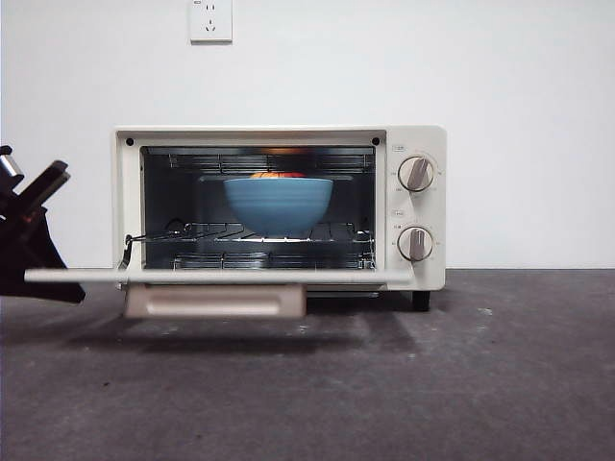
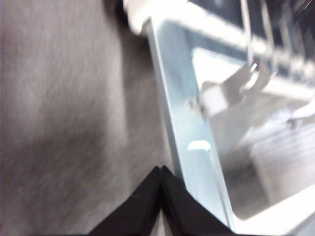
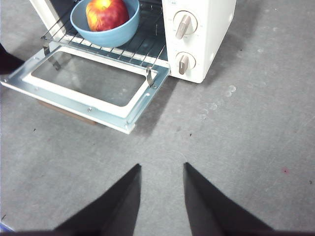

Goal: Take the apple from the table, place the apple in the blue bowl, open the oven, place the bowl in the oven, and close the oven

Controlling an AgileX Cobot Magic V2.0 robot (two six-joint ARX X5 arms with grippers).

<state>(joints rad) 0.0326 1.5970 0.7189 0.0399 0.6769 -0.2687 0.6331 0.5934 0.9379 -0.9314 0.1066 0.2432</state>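
With the apple (image 3: 107, 14) in the blue bowl (image 1: 279, 205) inside the open oven (image 1: 421, 206), the left gripper (image 2: 161, 169), jaws pressed together, sits beside its lowered door (image 3: 88, 86), the right gripper (image 3: 161, 169) spread open before it.

Blue bowl (image 1: 279, 204) w/ apple (image 1: 277, 175) in oven (image 1: 279, 206) (door down).

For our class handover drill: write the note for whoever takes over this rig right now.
Left hand: shut, empty, beside the open door's side edge.
Right hand: open, empty, above the table in front of the oven.
The apple sits in the blue bowl, which is on the oven rack.
Done: apple bowled, oven opened, bowl inside.
Left: close the door.
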